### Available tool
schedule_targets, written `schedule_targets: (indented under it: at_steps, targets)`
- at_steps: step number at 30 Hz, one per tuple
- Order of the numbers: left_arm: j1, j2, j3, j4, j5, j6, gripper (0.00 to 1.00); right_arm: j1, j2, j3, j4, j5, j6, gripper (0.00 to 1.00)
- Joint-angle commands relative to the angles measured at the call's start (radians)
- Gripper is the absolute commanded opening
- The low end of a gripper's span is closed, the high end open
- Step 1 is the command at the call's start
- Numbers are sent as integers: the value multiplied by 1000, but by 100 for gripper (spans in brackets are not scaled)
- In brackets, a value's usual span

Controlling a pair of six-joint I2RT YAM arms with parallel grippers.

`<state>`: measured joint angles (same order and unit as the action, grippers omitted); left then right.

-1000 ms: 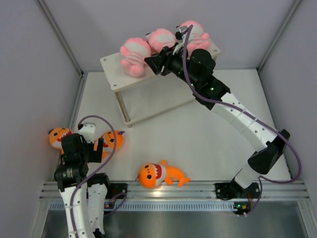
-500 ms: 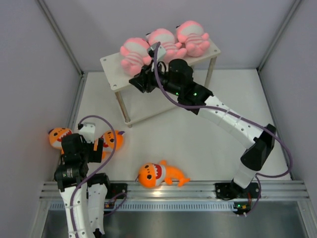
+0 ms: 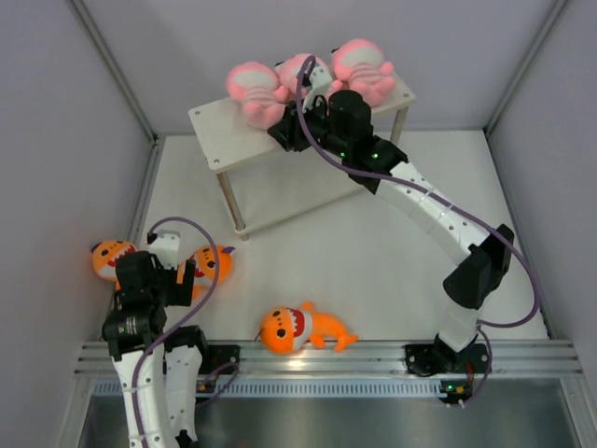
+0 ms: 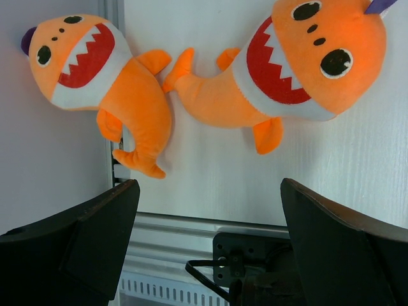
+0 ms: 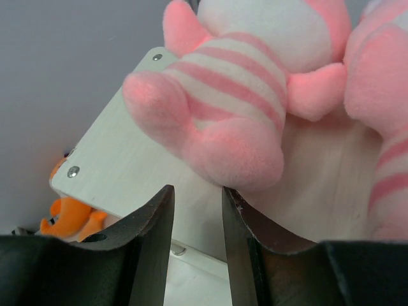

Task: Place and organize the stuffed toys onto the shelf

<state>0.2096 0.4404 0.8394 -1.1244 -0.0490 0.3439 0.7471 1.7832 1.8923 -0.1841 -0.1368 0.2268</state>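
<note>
Pressing in, the right tool [image 5: 196, 199], narrowly parted and empty, could shove the left pink toy [image 5: 217, 108] off the shelf [image 5: 121, 159]; the left tool [image 4: 208, 191] gapes wide.

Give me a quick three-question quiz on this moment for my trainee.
1. How many pink toys sit on the shelf?
2. True or false: the left gripper is shut.
3. Which toy lies closest to the right gripper?
A. the leftmost pink toy
B. the front orange shark
C. the rightmost pink toy

Key: 1. three; 2. false, its jaws stand wide apart; 3. A.
</note>
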Motion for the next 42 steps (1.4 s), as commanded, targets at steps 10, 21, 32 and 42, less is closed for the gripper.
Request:
schedule_targets:
  at_steps: [10,21,32,42]
  targets:
    - [8,-8,-5,26,6,10,99,-8,-138,-50,54,-69,-21,37]
    - [8,-12,-5,28,5,10,98,-9,-363,-82,-268,-147,-198,58]
    - [8,-15,-5,26,11,14,99,-8,-769,-954,-160,-99,-43,62]
    - [10,-14,-5,28,6,12,99,24,-915,-1351,-31,-297,0,63]
